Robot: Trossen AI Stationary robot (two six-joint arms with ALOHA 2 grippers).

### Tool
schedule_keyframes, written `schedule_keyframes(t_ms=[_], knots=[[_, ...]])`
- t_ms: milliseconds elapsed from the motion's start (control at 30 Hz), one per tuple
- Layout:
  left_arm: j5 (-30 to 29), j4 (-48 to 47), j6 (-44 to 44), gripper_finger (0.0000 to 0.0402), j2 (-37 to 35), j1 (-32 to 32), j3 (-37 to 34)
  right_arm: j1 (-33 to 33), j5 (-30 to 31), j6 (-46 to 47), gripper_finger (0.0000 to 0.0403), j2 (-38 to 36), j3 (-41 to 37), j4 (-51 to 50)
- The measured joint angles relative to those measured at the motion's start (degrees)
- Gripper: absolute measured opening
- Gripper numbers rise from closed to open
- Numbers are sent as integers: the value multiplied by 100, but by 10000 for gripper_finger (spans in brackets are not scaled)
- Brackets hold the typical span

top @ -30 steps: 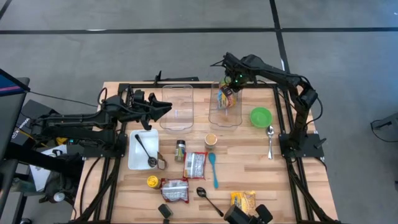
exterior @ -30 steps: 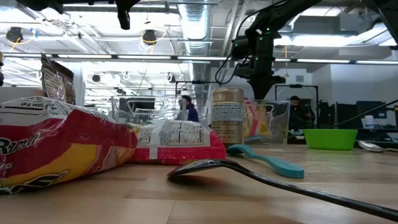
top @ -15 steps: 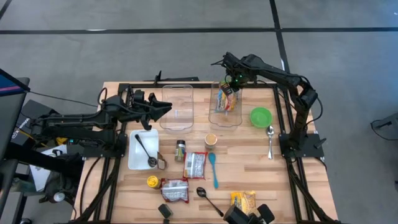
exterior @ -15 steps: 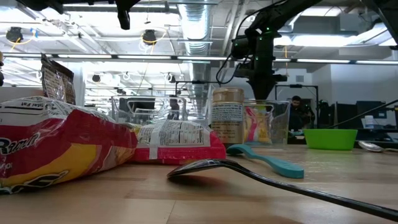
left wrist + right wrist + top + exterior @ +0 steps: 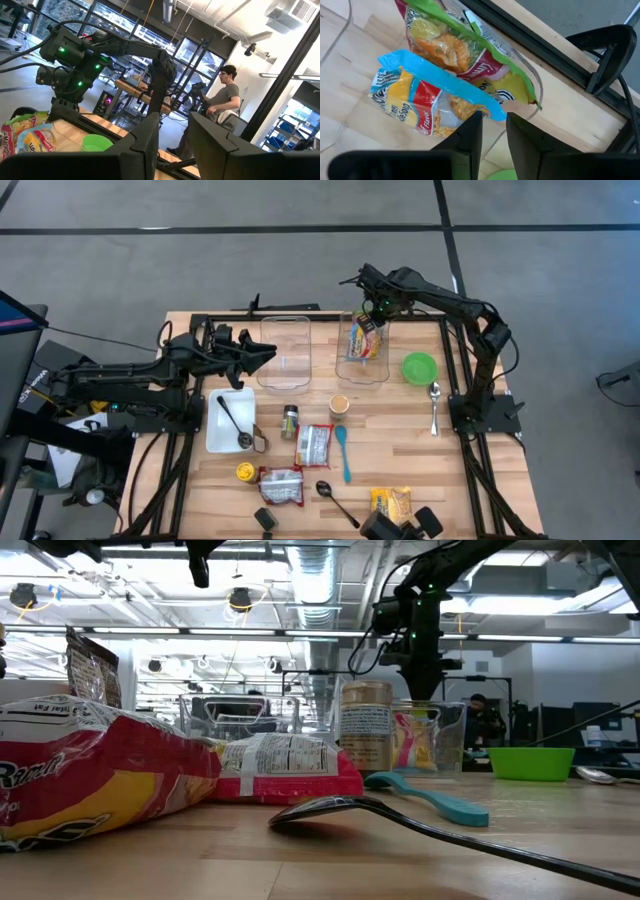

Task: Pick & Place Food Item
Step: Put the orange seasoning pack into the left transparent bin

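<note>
The right gripper hangs over the far end of the clear plastic rectangular tub at about one o'clock on the wooden slatted bench. A second ago it stood closed on the packet; now, in its own wrist view, the two dark fingers stand a little apart with nothing between them. Below them lie two snack bags inside the tub: a blue-topped yellow and red crisp packet and, behind it, a green-edged bag of orange snacks. In the low view the packet sits a shade lower in the tub than it did a second ago, which suggests a drop, though through the plastic wall I cannot be sure it has fully settled.

I judge that the placing of this item is done, and the arm is free to lift away for another one. Several remain at six o'clock: a red and white rice pouch, a second red and white pouch, a yellow packet and a small spice jar.

The left gripper waits at ten o'clock beside the second, empty clear tub; its fingers are held a narrow gap apart, gripping nothing.
</note>
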Motion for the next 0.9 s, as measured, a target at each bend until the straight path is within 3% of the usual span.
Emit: schedule_keyframes(t_ms=[200, 467, 567, 900], knots=[[0, 0, -1, 102, 0, 0, -2, 31, 135, -8, 73, -381, 2, 44], [0, -2, -1, 102, 0, -2, -2, 163, 147, -4, 10, -1190, 4, 100], [0, -2, 0, 102, 0, -2, -2, 349, 99, -2, 7, -1492, 4, 250], [0, 0, -2, 102, 0, 0, -2, 1468, -918, 39, 3, -2182, 4, 669]])
